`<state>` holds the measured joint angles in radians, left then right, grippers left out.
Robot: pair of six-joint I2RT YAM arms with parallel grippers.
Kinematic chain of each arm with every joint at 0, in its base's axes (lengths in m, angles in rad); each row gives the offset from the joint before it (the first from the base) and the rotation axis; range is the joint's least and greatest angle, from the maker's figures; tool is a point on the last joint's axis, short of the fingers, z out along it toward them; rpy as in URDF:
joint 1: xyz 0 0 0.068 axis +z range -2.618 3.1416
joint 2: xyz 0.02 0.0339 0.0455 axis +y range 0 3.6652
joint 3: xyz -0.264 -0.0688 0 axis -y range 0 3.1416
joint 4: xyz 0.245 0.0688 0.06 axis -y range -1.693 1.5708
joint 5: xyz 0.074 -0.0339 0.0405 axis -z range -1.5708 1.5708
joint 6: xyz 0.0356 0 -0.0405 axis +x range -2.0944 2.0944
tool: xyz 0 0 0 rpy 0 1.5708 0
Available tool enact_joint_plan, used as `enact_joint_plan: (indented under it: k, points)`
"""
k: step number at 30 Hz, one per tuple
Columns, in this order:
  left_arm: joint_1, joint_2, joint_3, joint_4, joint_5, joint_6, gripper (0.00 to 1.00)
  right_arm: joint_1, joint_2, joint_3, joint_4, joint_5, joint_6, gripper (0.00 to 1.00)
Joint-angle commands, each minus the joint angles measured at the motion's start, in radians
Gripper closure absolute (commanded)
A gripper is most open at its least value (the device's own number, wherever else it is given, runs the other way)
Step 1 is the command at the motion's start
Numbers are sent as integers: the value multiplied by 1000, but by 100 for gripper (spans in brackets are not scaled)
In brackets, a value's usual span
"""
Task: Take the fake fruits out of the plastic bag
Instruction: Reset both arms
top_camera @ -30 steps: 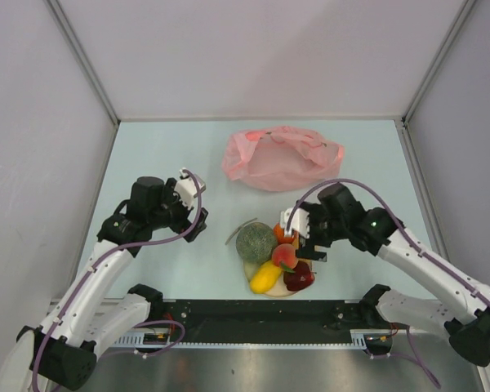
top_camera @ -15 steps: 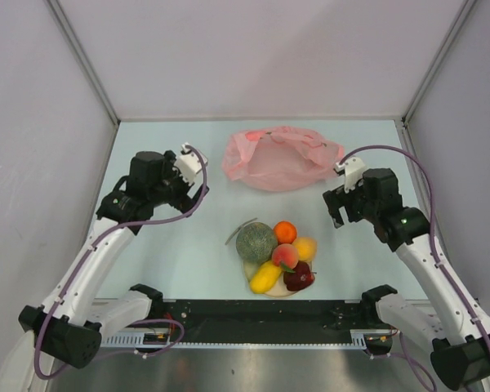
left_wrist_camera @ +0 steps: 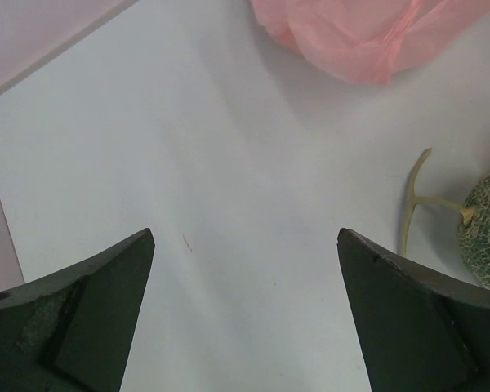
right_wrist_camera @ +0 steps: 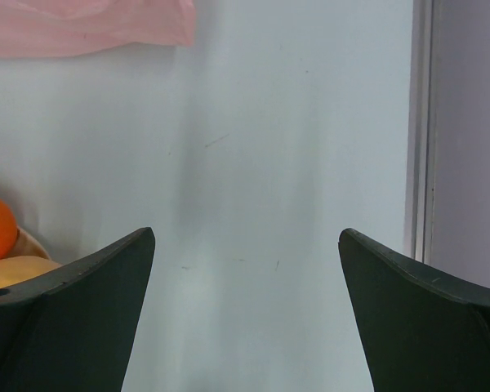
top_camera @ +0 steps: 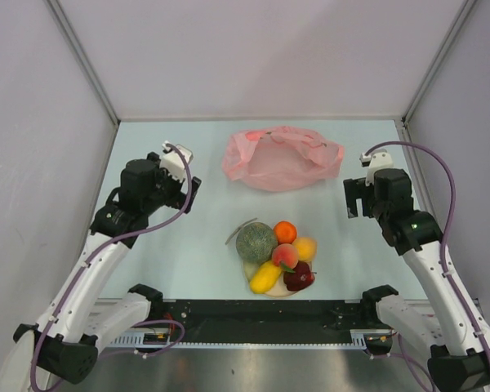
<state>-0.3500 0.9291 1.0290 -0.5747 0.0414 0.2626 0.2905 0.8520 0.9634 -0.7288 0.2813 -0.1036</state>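
Six fake fruits (top_camera: pixel 278 257) sat heaped on a cream plate (top_camera: pixel 274 291) at the near edge of the table (top_camera: pixel 188 253). The netted melon (top_camera: pixel 256 242) was on the left. The orange (top_camera: pixel 285 232), yellow-orange round fruit (top_camera: pixel 305 247), peach (top_camera: pixel 284 256), yellow oblong fruit (top_camera: pixel 265 278) and dark red fruit (top_camera: pixel 298 277) pressed against one another beside it.

Farther back, the left gripper (top_camera: pixel 189 189) and right gripper (top_camera: pixel 356 199) hung above bare table on either side of the heap. Both were well apart from it, with fingers spread wide and nothing between them.

Farthest off lay the plastic bag (top_camera: pixel 282 157), pink, slack and crumpled. Whether anything remained inside could not be told from above.

The emptying looked finished, or nearly so. A sound next step would be a check of the bag. One gripper should pinch a handle or the rim and lift slowly, while the other stays wide at the mouth. Both arms should be kept clear of the heap, since round fruits roll at a nudge.
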Motion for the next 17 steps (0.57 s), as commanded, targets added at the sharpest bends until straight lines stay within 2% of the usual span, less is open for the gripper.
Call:
enact_joint_plan:
  k: [1,8,11,17]
  points:
    - [9,-36,-56,32,-129,-59,0,-54,-21,41,-7,-23,45,0]
    - [13,-35,-90,50,-176,-78,0,-154,-59,15,-34,-129,99,0]
    - [13,-27,-92,56,-158,-86,0,-195,-67,14,-34,-122,122,0]
    - [43,-30,-101,58,-103,-118,0,-203,-67,-3,-24,-152,148,0]
